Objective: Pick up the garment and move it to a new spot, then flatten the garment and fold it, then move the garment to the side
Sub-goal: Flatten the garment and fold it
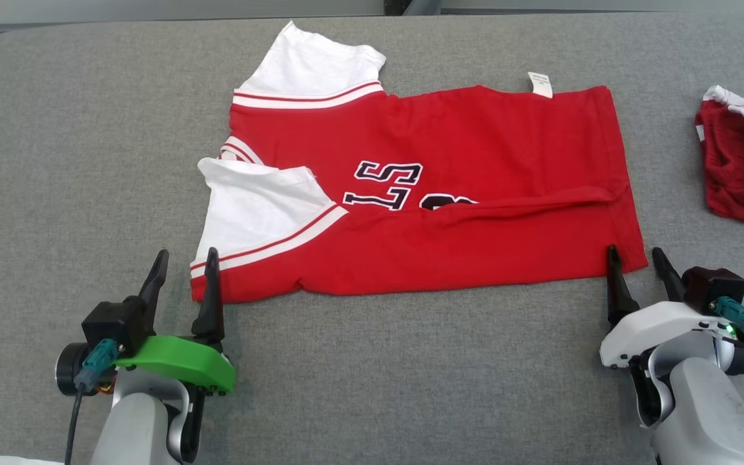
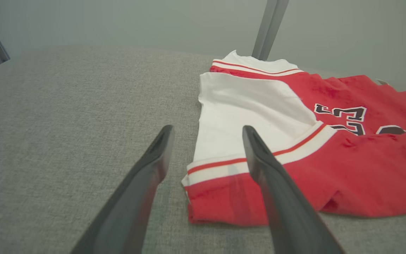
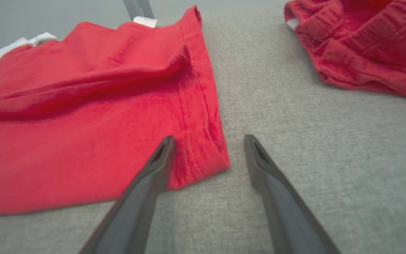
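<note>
Left gripper (image 1: pixel 186 253), jaws spread and empty, straddles the near sleeve corner of the garment (image 1: pixel 462 148), a red shirt with white sleeves folded just ahead of both tools. Right gripper (image 1: pixel 635 250), likewise spread, straddles its near hem corner. Dark lettering (image 1: pixel 388 173), half hidden by the fold, can be made out only in part; the white label (image 1: pixel 540 84) at the far hem is illegible.

It looks like a robotics lab: a worktable (image 1: pixel 372 361) covered in grey cloth, a bare pale wall (image 2: pixel 118 21) behind, a metal frame strut (image 2: pixel 270 28) rising.
</note>
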